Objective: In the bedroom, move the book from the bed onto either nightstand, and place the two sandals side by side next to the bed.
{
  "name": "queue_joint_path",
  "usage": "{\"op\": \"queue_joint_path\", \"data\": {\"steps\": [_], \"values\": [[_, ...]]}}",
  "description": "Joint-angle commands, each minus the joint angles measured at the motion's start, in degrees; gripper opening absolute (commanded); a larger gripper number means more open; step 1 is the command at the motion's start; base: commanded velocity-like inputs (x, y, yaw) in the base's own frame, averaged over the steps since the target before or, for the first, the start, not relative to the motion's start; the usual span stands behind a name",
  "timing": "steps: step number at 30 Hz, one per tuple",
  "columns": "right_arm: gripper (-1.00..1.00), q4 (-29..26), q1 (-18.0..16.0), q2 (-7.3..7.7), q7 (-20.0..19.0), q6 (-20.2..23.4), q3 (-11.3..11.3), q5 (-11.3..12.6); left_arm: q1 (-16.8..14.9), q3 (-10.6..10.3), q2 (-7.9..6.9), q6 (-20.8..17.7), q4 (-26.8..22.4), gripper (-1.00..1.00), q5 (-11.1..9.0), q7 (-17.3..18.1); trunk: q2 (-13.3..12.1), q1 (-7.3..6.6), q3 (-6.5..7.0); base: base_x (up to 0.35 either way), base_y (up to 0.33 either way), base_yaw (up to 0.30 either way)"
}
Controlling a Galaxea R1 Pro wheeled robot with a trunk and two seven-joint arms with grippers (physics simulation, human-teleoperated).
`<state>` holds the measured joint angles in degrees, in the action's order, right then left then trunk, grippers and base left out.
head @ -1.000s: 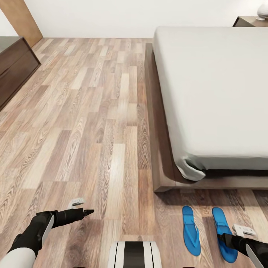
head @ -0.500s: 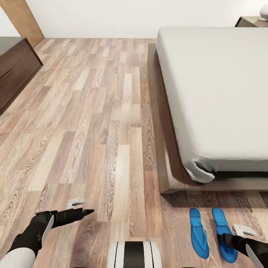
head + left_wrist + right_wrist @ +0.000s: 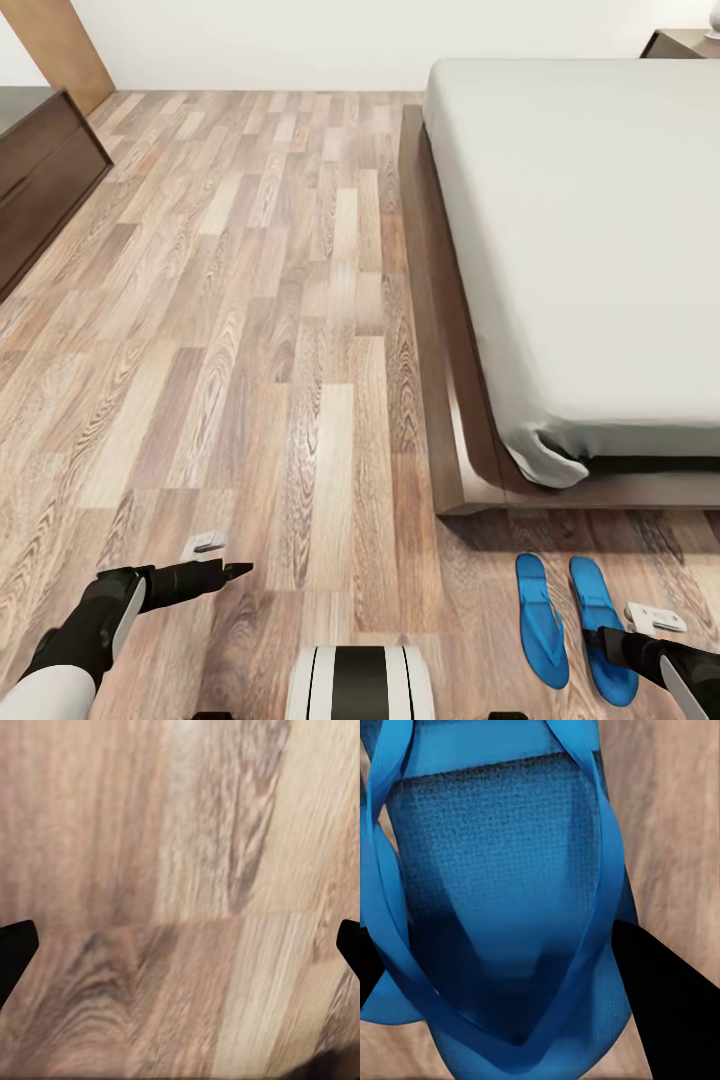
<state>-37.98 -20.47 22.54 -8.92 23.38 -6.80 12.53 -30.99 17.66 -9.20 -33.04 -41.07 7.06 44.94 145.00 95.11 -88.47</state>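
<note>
Blue rubbery foam, by the look of it: the left sandal lies flat on the wood floor (image 3: 250, 330), the right one is held in the right gripper, parallel and just beside it, near the foot corner of the bed (image 3: 470, 470).

Head view: left sandal (image 3: 541, 620) fully visible; right sandal (image 3: 600, 625) partly under the right gripper (image 3: 612, 643). Left gripper (image 3: 238, 570) hangs over bare planks, well apart from both.

Left wrist view: fingertips (image 3: 16, 945) spread wide, nothing between.

Right wrist view: right gripper's dark fingers (image 3: 660, 982) flank the sandal and hold it.

Judgement: light, flexible, flimsy straps; hold the sole by its edges mid-length, as a strap grip would let it dangle. Book not located.
</note>
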Motion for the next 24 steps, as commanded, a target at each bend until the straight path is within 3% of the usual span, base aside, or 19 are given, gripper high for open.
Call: {"op": "queue_joint_path", "data": {"steps": [1,13,24], "values": [[-1.00,-0.08,-0.01,-0.01,-0.22,0.35,-0.17,0.22,-0.04,0.28,0.06,-0.28,-0.07,1.00,0.58,0.51,0.03,0.01,-0.26,0.000,0.000,0.000],[-1.00,-0.08,-0.01,0.02,-0.22,0.35,-0.18,0.22,-0.04,0.27,0.06,-0.28,-0.07,1.00,0.59,0.50,0.19,0.32,-2.92,0.000,0.000,0.000],[-1.00,-0.08,-0.01,0.00,-0.22,0.35,-0.16,0.22,-0.04,0.44,0.04,-0.24,-0.08,1.00,0.59,0.52,0.19,0.32,-2.92,0.067,0.000,0.000]]}}
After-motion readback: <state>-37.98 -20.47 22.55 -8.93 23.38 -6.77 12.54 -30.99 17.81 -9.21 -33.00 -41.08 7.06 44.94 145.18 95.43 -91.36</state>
